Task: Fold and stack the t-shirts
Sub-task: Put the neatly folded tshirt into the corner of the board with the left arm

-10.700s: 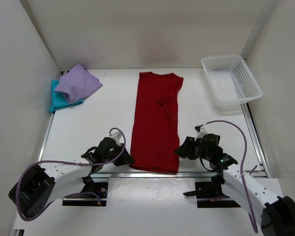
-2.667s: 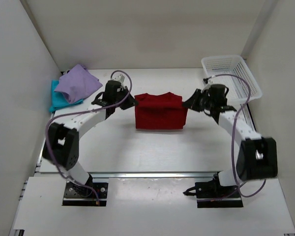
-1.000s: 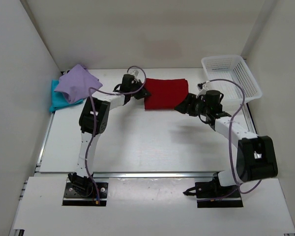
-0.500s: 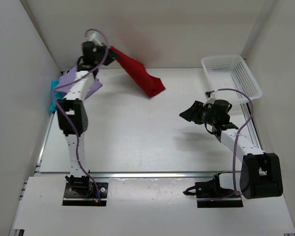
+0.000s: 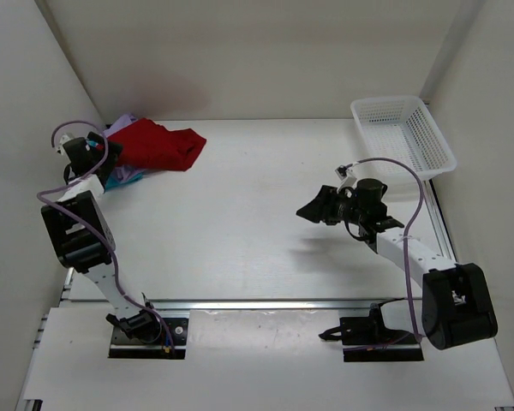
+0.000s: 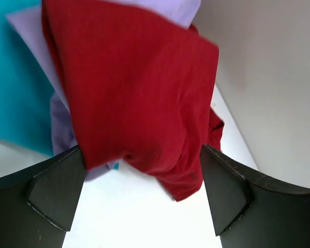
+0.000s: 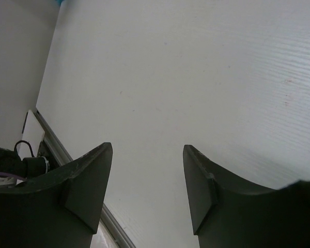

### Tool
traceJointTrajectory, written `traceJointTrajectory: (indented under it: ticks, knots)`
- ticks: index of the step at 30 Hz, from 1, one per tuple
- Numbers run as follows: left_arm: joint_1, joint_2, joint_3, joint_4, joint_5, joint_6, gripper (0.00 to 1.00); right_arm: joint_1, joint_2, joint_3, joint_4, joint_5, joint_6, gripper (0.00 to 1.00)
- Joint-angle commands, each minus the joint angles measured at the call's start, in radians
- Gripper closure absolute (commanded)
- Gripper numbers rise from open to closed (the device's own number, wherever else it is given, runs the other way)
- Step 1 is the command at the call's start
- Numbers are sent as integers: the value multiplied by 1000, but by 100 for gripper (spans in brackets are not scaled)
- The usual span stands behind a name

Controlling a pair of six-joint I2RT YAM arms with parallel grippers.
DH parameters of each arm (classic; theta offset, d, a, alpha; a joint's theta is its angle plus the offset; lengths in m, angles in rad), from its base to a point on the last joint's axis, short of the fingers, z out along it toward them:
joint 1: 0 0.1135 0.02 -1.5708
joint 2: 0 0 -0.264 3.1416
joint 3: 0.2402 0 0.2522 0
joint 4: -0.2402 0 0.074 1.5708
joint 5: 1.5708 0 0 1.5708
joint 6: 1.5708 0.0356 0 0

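Now the red shirt (image 5: 158, 145) lies just before the wide-open, empty left pincer (image 6: 142, 157); the right pincer (image 7: 147, 150) gapes empty too.

We're looking down on a white table (image 5: 257, 231), flat and bright under even light. Over in the far right corner sits a white mesh basket (image 5: 403, 137), open side up and turned a little askew, close to the right wall (image 5: 488, 128). A metal rail (image 5: 265, 303) runs along the table's near edge. Another goes up the right side, just beside the basket. Plain pale walls box the table in on the left, back and right. From the right wrist we get the same white top, showing faint fine lines and a few tiny specks.
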Motion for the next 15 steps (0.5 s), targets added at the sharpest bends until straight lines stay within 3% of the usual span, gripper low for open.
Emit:
traceJointTrajectory:
  ticks: [1,8,15]
  knots:
    - [-55,-99,-10,89,-39,27,1,18,-26,-30,60,-9,-10,45]
    - [-105,-157,49,-1,-114,42,1,59,-41,-56,77,-2,0,45]
    - [-76,-254,-23,-138,-363,50,2,90,-83,-99,63,30,0,49]
